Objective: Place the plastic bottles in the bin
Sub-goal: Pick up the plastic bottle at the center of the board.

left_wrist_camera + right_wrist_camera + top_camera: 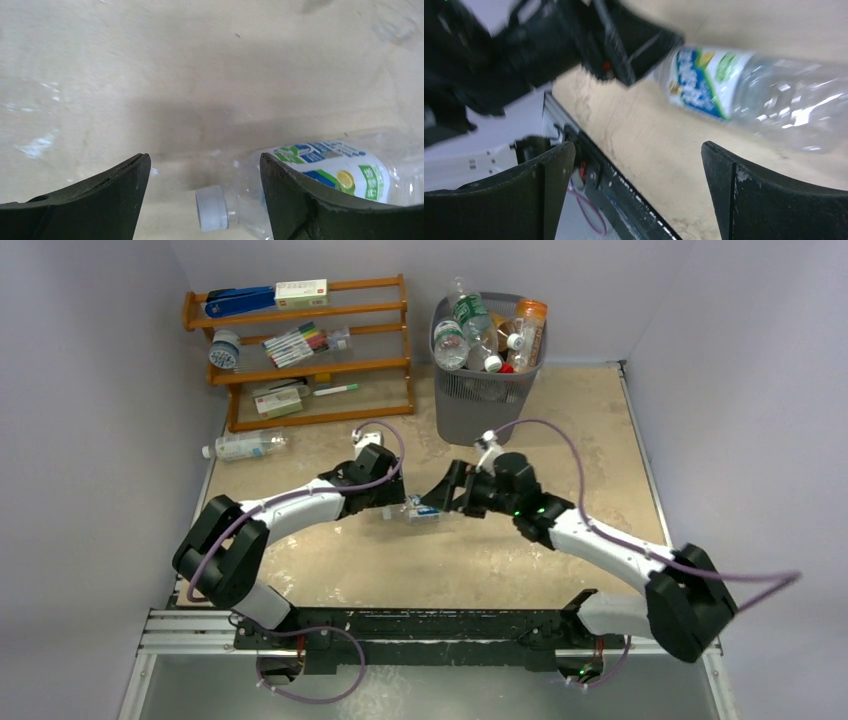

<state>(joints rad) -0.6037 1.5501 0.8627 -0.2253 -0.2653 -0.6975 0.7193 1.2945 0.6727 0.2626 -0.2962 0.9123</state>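
Both claws stand over one clear plastic bottle that lies on its side on the tan surface.

The left claw has its fingers apart. The bottle's white cap sits in the gap between them, touching neither finger, and the blue-and-green labelled body runs out behind one finger. The right claw faces it from the other end with its fingers spread wide and nothing between them; the bottle lies just ahead of its tips. The grey wire-mesh bin stands beyond both claws, well apart, and is already heaped with bottles. Another clear bottle lies far out past the left claw, by the foot of the wooden shelf rack.
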